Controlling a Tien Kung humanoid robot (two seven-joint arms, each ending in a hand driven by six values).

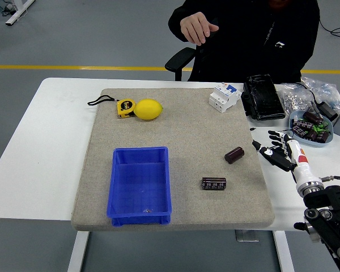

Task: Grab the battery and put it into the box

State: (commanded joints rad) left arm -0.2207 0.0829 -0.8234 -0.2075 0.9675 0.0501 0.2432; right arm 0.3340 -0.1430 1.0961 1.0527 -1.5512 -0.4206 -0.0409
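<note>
Lying on mat, dark cylindrical battery (213, 183) w/ printed band, blue box (140, 184) left, right hand (276, 150) released nearby

Two batteries (213, 183) (234, 154), one box (140, 185), one lemon (148, 109), perhaps one tape measure (125, 107).

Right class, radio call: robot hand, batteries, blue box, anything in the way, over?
Right robot hand open, hovering off the mat's right edge. Left out of view. Two batteries on the mat, one nearer the hand, one nearer the blue box. Path clear.
</note>
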